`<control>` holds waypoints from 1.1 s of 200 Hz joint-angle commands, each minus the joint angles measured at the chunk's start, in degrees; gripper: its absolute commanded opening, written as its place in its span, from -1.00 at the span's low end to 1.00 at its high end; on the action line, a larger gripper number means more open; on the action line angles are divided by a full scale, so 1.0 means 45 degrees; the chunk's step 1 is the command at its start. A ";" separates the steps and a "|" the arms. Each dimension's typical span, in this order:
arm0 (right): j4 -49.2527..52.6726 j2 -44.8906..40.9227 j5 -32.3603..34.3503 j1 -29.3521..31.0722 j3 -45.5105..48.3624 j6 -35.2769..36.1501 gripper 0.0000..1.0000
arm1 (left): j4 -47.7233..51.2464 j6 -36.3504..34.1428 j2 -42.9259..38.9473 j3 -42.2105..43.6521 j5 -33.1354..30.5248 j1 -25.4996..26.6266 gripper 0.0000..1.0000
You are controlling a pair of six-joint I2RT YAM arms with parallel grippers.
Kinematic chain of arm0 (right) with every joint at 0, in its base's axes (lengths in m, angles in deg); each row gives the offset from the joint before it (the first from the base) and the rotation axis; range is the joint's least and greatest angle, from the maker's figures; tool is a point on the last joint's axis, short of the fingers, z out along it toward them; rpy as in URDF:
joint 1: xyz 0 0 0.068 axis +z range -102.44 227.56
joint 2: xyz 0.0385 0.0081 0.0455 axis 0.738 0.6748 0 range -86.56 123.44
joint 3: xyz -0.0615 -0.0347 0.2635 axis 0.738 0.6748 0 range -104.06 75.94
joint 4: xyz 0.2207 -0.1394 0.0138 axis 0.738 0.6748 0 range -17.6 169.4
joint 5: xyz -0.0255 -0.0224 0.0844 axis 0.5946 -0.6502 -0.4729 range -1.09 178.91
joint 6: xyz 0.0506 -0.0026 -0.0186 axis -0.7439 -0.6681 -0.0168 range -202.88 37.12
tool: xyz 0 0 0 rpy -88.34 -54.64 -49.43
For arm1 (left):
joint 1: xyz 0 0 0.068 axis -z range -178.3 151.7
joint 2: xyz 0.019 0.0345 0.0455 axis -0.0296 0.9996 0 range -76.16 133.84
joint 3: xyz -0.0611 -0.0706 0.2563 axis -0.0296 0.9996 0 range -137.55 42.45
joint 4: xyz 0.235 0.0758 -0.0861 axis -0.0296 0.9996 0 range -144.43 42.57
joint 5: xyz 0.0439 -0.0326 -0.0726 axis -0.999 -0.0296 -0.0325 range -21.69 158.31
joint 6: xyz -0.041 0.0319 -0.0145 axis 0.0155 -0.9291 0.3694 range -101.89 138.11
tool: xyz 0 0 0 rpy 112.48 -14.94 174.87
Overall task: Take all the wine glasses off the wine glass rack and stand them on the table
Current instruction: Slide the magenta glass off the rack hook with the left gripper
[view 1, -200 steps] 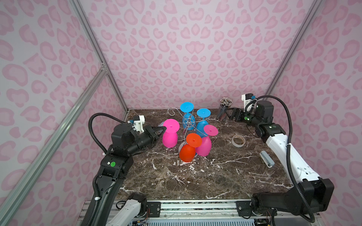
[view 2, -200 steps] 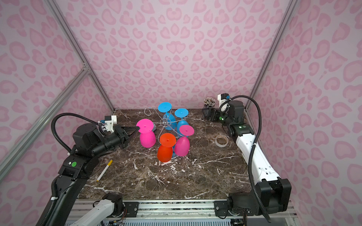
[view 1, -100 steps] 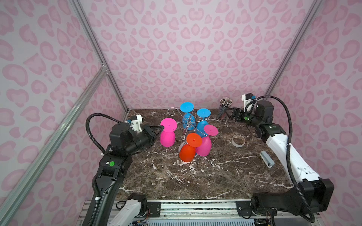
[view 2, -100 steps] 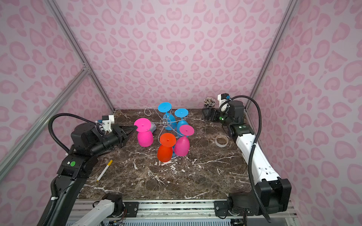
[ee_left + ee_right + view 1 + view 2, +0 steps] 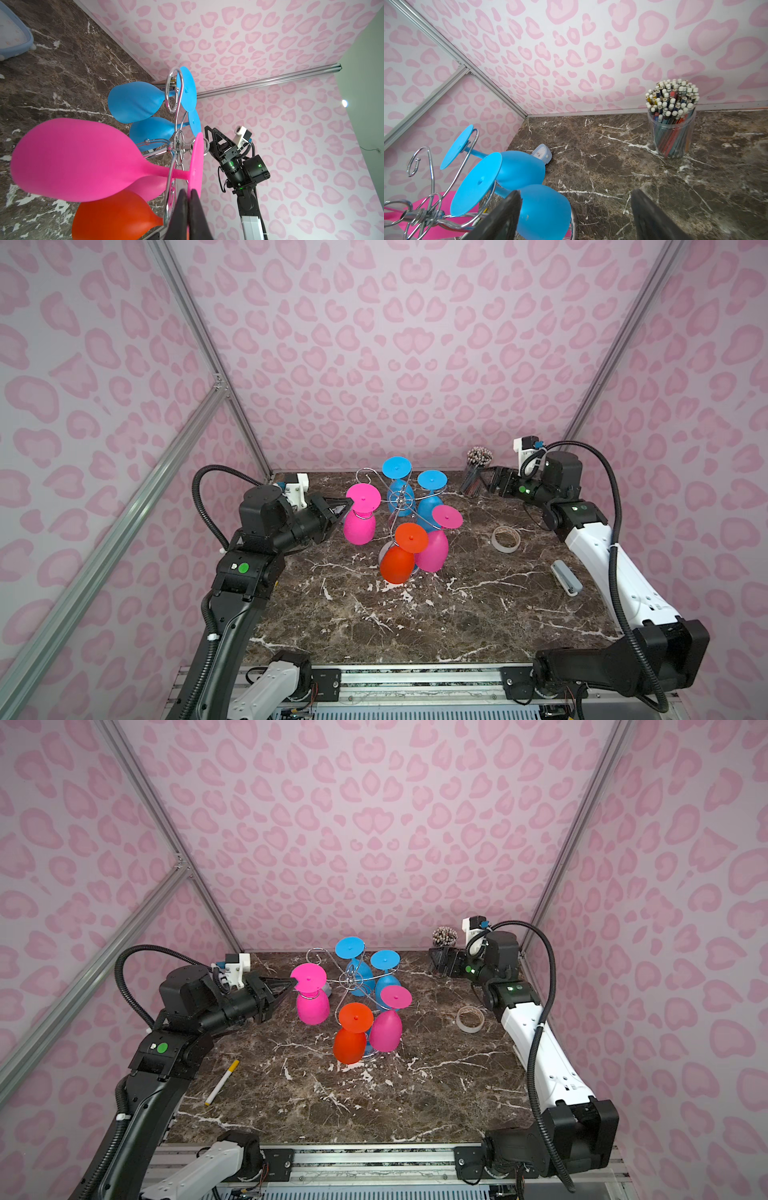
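Observation:
The chrome wine glass rack (image 5: 400,502) (image 5: 353,982) stands mid-table with several coloured wine glasses hanging upside down from its arms. On its left arm hangs a bright pink wine glass (image 5: 359,526) (image 5: 312,1007) (image 5: 79,160), its stem still in the wire loop. My left gripper (image 5: 348,505) (image 5: 293,982) (image 5: 188,193) is shut on the rim of this glass's round foot. At the back right my right gripper (image 5: 494,485) (image 5: 441,963) (image 5: 576,193) is open and holds nothing; it stands apart from the blue glasses (image 5: 544,209).
A clear cup of pencils (image 5: 478,472) (image 5: 671,128) stands at the back right beside the right gripper. On the right lie a tape roll (image 5: 505,538) and a grey bar (image 5: 565,577). A marker (image 5: 222,1081) lies front left. A small light-blue gadget (image 5: 542,153) sits behind the rack.
The left gripper, holding the pink glass's foot, shifted slightly left, then back, and ends a little higher. The right arm has not moved.

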 commanded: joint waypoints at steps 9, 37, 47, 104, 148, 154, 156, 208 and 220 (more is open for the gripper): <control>-0.0090 0.0000 0.0132 -0.0007 -0.0060 0.0085 0.69 | -0.0474 -0.0244 0.0044 -0.0071 0.0440 0.0016 -0.93; -0.0129 0.0027 0.0072 -0.0009 -0.0056 0.0028 0.69 | -0.0531 -0.0219 0.0049 0.0073 0.0665 0.0145 -0.93; -0.0129 0.0008 0.0090 -0.0014 -0.0048 0.0020 0.69 | -0.0552 -0.0243 0.0088 0.0029 0.0695 0.0238 -0.93; -0.0168 -0.0154 0.0073 -0.0009 0.0097 -0.0050 0.69 | -0.0631 -0.0275 -0.0002 0.0312 0.0711 0.0680 -0.93; -0.0129 -0.0282 0.0093 -0.0009 0.0137 0.0016 0.69 | -0.0910 0.0111 -0.0482 0.0774 0.0482 0.0886 -0.94; -0.0129 -0.0268 0.0093 -0.0009 0.0135 0.0025 0.69 | -0.0912 0.0142 -0.0524 0.0831 0.0446 0.0924 -0.93; -0.0114 -0.0292 0.0078 -0.0009 0.0136 0.0011 0.69 | -0.0921 0.0153 -0.0540 0.0828 0.0433 0.0959 -0.94; -0.0280 -0.0427 0.0112 0.0000 0.0417 -0.0066 0.69 | -0.0953 0.0291 -0.0858 0.1267 0.0310 0.1366 -0.93; -0.0323 -0.0460 0.0074 -0.0009 0.0416 -0.0103 0.69 | -0.0927 0.0325 -0.0948 0.1294 0.0251 0.1394 -0.93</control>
